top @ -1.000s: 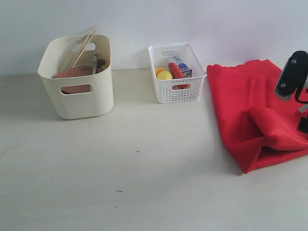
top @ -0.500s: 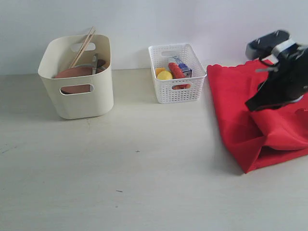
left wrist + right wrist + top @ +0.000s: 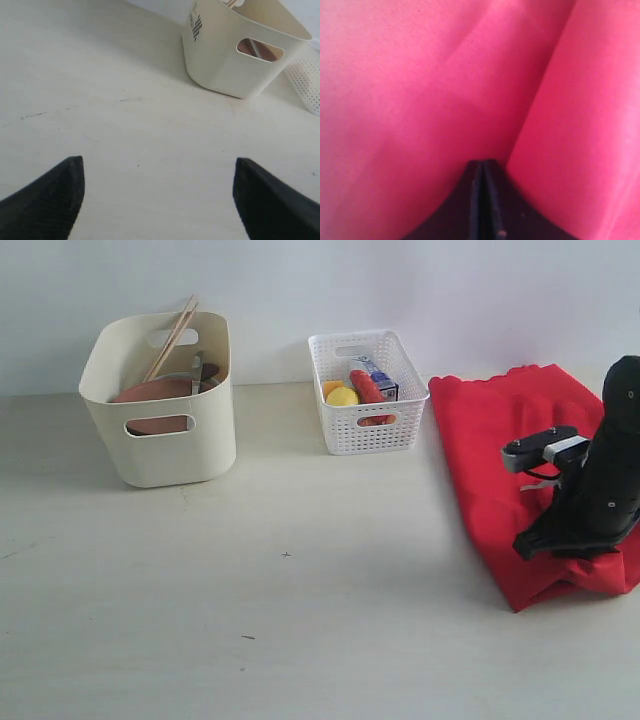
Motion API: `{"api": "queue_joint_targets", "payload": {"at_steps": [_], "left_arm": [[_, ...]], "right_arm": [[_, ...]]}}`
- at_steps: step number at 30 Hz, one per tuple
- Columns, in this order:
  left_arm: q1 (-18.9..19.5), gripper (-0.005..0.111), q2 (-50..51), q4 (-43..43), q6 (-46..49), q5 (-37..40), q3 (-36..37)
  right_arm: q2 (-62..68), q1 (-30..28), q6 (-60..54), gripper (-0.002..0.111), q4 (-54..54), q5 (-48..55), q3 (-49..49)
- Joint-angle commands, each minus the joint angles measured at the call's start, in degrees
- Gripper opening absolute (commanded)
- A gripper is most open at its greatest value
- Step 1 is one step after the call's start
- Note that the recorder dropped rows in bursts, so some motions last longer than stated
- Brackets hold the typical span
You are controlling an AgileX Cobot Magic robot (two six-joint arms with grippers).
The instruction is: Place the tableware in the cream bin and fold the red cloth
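Observation:
The cream bin (image 3: 160,440) stands at the back left and holds the tableware: two chopsticks (image 3: 172,337) lean out of it, and a brown plate (image 3: 155,392) shows inside and through the handle hole. The red cloth (image 3: 480,440) lies partly folded at the right. My right gripper (image 3: 527,544) is down on the cloth's near fold, and its jaws are shut on a thin pinch of the fabric (image 3: 420,75). Over bare table, my left gripper (image 3: 159,172) is wide open, with the bin (image 3: 225,65) ahead of it.
A white lattice basket (image 3: 370,420) with a lemon and other food stands between the bin and the cloth; its corner (image 3: 310,85) shows in the left wrist view. The pale table (image 3: 300,590) ends at a white wall behind.
My right arm has swung in from the right edge and come down onto the cloth's near fold. Its jaws have closed. The raised fold looks flatter.

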Motion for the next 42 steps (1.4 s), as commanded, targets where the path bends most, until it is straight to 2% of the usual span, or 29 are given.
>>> {"api": "queue_joint_targets", "payload": {"at_steps": [1,10,21,25,31,37,42], "left_arm": [[0.25,0.078,-0.25,-0.1,0.24,-0.55,0.16],[0.25,0.078,-0.25,-0.1,0.34,-0.55,0.16],[0.25,0.078,-0.25,-0.1,0.23,-0.55,0.16],[0.25,0.078,-0.25,-0.1,0.37,-0.55,0.16],[0.25,0.078,-0.25,-0.1,0.37,-0.55,0.16],[0.25,0.078,-0.25,-0.1,0.37,-0.55,0.16],[0.25,0.078,-0.25,-0.1,0.37,-0.55,0.16]], "right_arm": [[1.78,0.11,1.37,0.002,-0.84,1.75,0.04],[3.55,0.0,6.65,0.002,-0.44,-7.12,-0.75],[10.56,0.0,8.3,0.002,-0.35,-8.21,-12.02],[10.92,0.0,8.19,0.002,-0.35,-8.68,-13.3],[6.13,0.0,7.8,0.003,-0.35,-8.45,-13.3],[-3.87,0.0,8.56,0.011,-0.35,-7.27,-13.3],[-13.12,0.0,9.87,0.012,-0.35,-5.89,-13.17]]}}
